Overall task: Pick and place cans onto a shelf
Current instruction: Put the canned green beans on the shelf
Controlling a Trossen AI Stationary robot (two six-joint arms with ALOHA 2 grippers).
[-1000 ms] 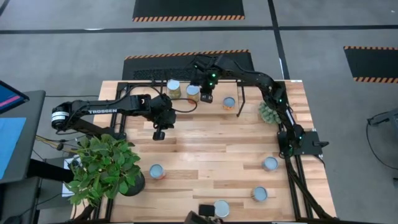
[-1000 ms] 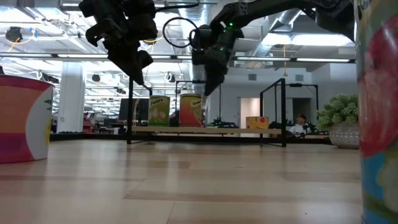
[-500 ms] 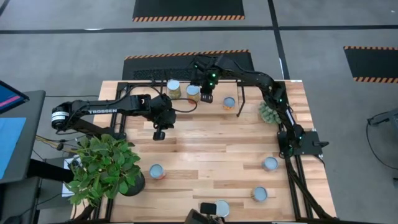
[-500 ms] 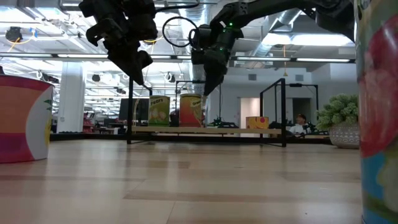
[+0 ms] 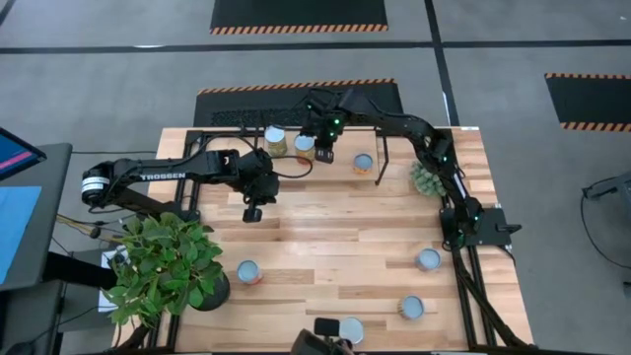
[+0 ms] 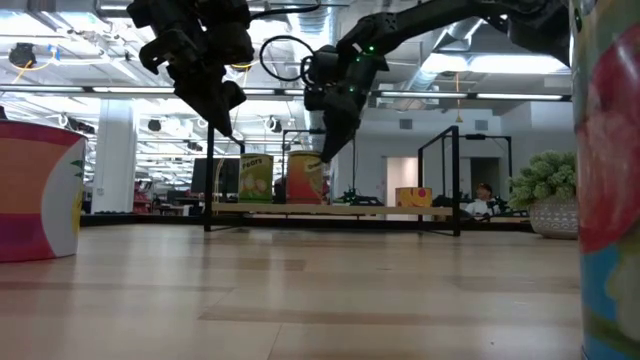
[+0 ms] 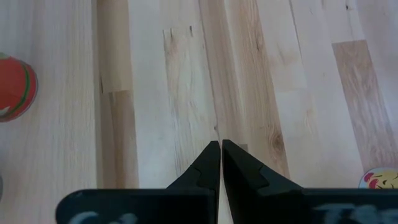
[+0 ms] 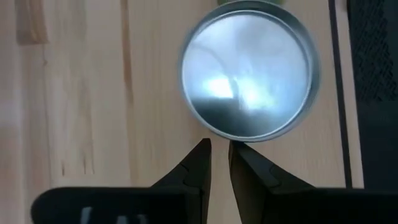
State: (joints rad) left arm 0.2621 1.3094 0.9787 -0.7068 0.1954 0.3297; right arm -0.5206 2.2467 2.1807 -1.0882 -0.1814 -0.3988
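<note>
Three cans stand upright on the shelf (image 6: 400,209) at the table's far side: one at the left (image 5: 275,139), a middle one (image 5: 306,144) and one at the right (image 5: 363,163). My right gripper (image 5: 324,155) slants down just beside the middle can (image 8: 249,74). Its fingers are a narrow gap apart with nothing between them. My left gripper (image 5: 252,213) hangs shut above bare tabletop left of centre. Several more cans stand on the table's near half, among them one (image 5: 248,271) and another (image 5: 428,259). My right gripper comes slanting down from above, and its fingertips (image 8: 202,149) stand right at the near rim (image 8: 214,132) of the middle can's silvery top. Whether they touch the rim, I cannot tell. The can stands upright on the shelf.
A leafy potted plant (image 5: 163,266) fills the near left corner and a small green plant (image 5: 426,177) sits by the right edge. Two cans (image 6: 35,190) (image 6: 605,150) stand close to the low camera. Bare planks lie in the table's middle.
My right gripper has dipped a little, down toward the middle can on the shelf. The gap between its fingers is unchanged.
</note>
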